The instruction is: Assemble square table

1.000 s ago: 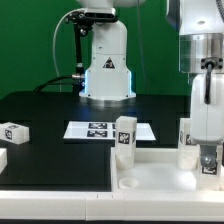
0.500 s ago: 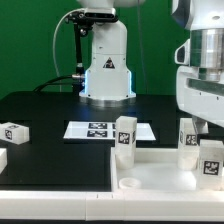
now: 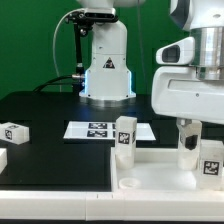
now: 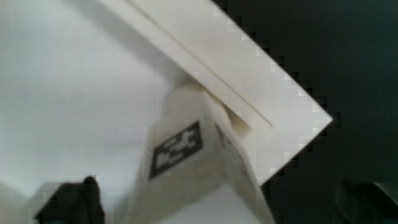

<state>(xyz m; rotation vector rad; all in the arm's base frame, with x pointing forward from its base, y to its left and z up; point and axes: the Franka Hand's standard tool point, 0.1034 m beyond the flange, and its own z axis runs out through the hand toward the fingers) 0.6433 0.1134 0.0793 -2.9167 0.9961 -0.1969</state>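
Item: square table, part-built, white plastic.
Top [image 3: 150, 170]: lies flat on the black desk [image 3: 50, 110], toward the exterior view's right; a round corner hole shows near its front edge.
Standing legs: one tagged leg [image 3: 124, 135] upright at the top's far left corner; another [image 3: 212, 158] upright at the exterior view's right edge, with a further white post [image 3: 187, 140] just behind it (its seating cannot be judged).
Loose legs: one tagged leg [image 3: 14, 131] lying on the desk at the exterior view's left, well apart from the top.
Marker board [image 3: 98, 130]: flat on the desk beyond the top.
End effector [image 4: 222, 205]: fingers apart, holding nothing; the wrist view looks down on a tagged leg [image 4: 192, 150] standing in a corner of the top.
Change: a second ago the arm was low over the right-hand leg; it has since turned its wrist and opened its fingers wider, leaving that leg standing free.
Meaning: that leg appears placed and released; gripping it again to keep screwing it in likely comes next.
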